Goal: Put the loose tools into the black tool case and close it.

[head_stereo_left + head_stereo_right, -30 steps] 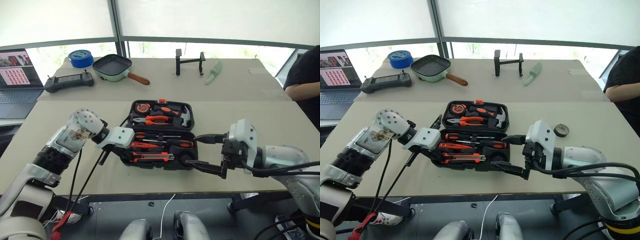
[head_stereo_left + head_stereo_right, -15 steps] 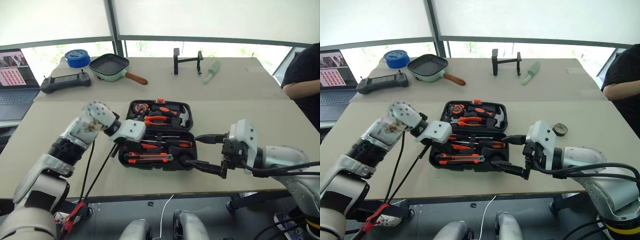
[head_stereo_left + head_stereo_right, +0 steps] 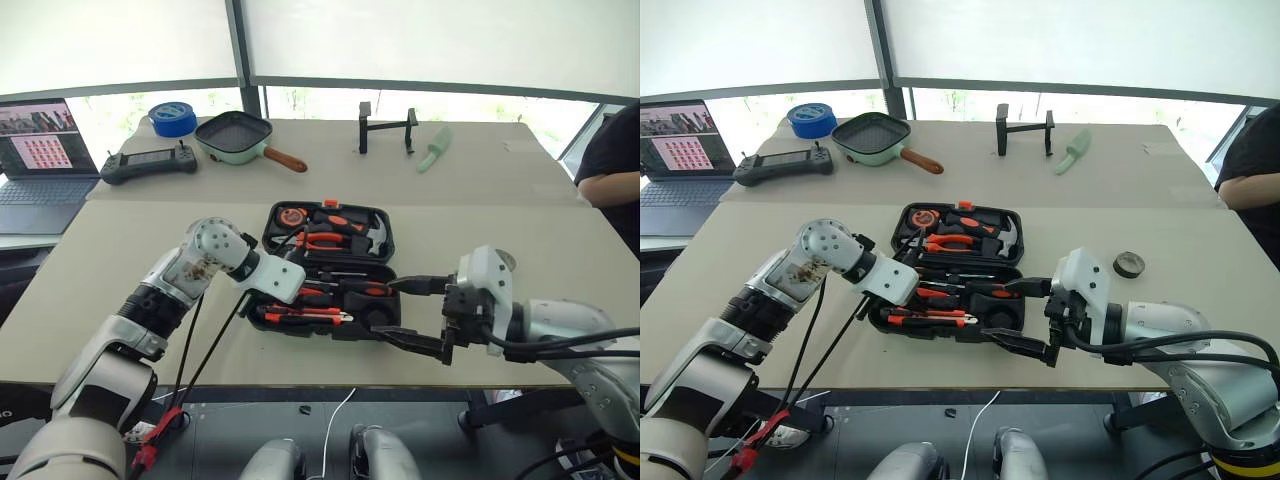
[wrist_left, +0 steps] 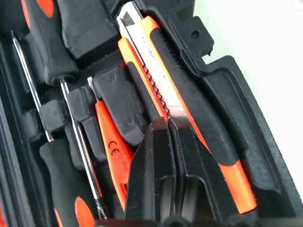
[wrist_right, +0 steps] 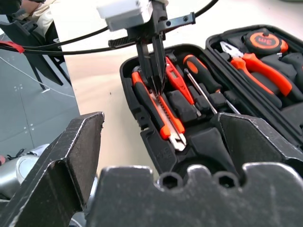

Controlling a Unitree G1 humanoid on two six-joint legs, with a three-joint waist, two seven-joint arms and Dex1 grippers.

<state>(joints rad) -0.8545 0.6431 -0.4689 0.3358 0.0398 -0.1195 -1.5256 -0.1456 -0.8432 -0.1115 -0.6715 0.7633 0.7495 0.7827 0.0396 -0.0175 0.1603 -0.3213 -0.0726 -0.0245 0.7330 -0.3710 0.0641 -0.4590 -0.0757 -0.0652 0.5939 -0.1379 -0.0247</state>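
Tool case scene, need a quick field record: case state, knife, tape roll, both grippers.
case: black tool case open on the table, lid flat
knife: utility knife lying in its recess in the front half
tape roll: small dark tape roll outside the case, on the table to its right
left gripper: left gripper shut, tips at the knife
right gripper: right gripper open, at the case's right front corner, holding nothing
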